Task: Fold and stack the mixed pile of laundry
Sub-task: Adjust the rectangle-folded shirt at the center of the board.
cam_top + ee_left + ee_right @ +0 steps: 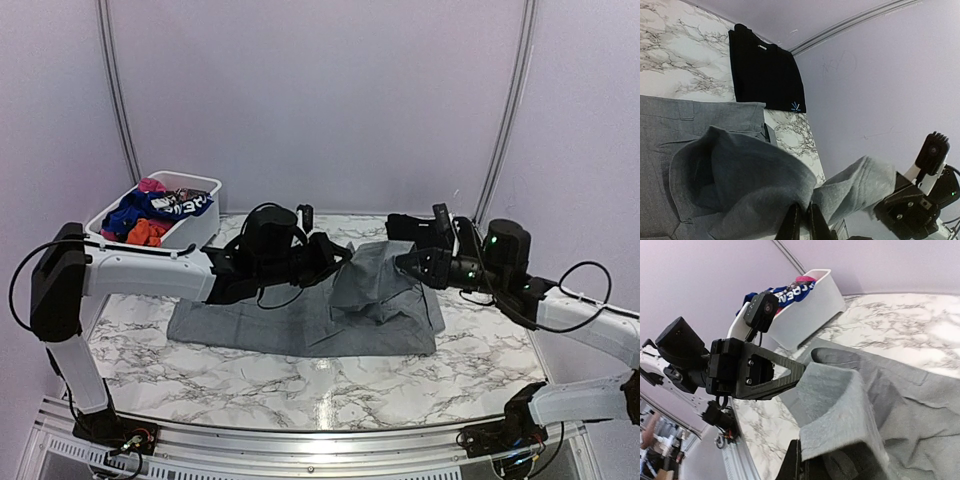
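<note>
In the top view the grey garment [290,325] is spread on the tabletop [300,390], with 1 edge raised between the left gripper [344,253] and the right gripper [402,262]. In the left wrist view the cloth is pinched by narrow jaws. In the right wrist view it is clamped likewise.

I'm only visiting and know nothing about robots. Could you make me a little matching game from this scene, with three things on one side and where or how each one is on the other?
Things
1. grey garment
2. black shirt
3. basket

States
A. white, far left, holding colourful clothes
B. folded flat at the far side
C. gripped by the left pincer and right pincer, one edge lifted

Pairs: 1-C, 2-B, 3-A
</note>
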`<move>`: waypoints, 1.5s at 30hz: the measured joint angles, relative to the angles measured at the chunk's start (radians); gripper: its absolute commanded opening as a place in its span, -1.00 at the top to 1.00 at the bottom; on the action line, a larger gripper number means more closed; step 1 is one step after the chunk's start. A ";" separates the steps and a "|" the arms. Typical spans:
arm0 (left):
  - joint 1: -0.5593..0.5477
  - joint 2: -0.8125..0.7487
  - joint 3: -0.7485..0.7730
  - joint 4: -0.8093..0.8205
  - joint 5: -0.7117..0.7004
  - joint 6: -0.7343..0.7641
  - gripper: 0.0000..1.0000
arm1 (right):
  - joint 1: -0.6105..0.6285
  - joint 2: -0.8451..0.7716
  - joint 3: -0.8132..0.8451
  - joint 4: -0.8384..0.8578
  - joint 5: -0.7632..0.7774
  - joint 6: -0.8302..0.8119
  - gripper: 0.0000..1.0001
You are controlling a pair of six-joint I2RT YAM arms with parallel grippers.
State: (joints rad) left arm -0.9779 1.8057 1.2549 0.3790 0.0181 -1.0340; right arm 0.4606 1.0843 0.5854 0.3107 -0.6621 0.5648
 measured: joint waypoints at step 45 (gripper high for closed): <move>-0.083 -0.504 -0.361 -0.228 0.224 1.221 -0.97 | 0.851 0.364 0.949 -1.346 0.768 -1.116 1.00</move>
State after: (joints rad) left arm -1.0611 1.3018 0.8940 0.1509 0.2420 0.1871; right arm 1.3121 1.4479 1.5341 -1.0351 0.1062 -0.5510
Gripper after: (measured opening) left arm 0.990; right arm 0.002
